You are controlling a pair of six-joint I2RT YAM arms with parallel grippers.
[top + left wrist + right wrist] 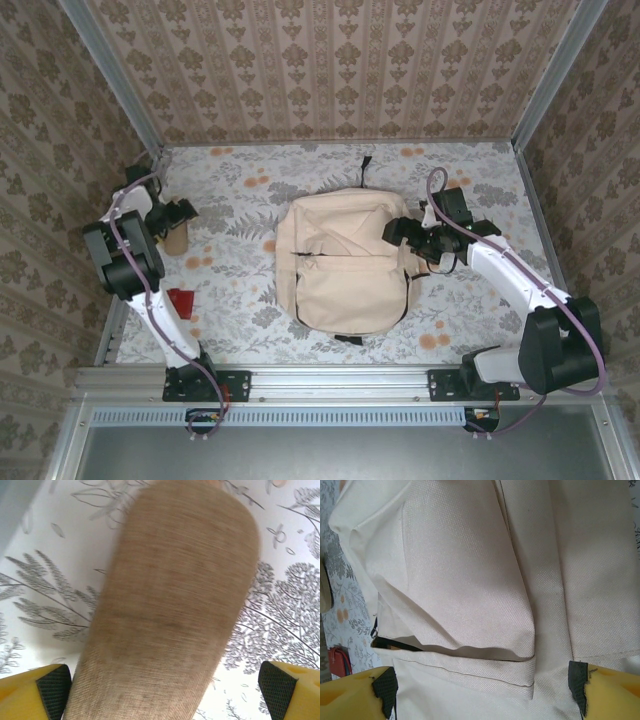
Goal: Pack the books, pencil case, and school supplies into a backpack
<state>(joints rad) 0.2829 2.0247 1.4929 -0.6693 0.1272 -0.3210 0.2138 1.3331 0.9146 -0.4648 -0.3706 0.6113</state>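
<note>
The pencil case lies on the left side of the table, well apart from the backpack, which lies flat in the middle. The left gripper hangs right over the case with its fingers wide apart, a black pad on either side and nothing clamped.

I'd say the step in hand is picking up the case. To do it well, the gripper should come straight down with the case centred between the pads and close across its narrow width. The cloth is soft, so a firm squeeze near the middle should stop it sagging or slipping.

The right gripper sits at the backpack's right edge, fingers also apart, holding nothing. Its likely job is to lift the flap.

The top view gives the layout: case left, backpack centre, and a small red item by the left arm. The left wrist view adds the case's coarse weave. The right wrist view shows a black zip and a dark gap under the pocket fold, which from above is just a thin line.
</note>
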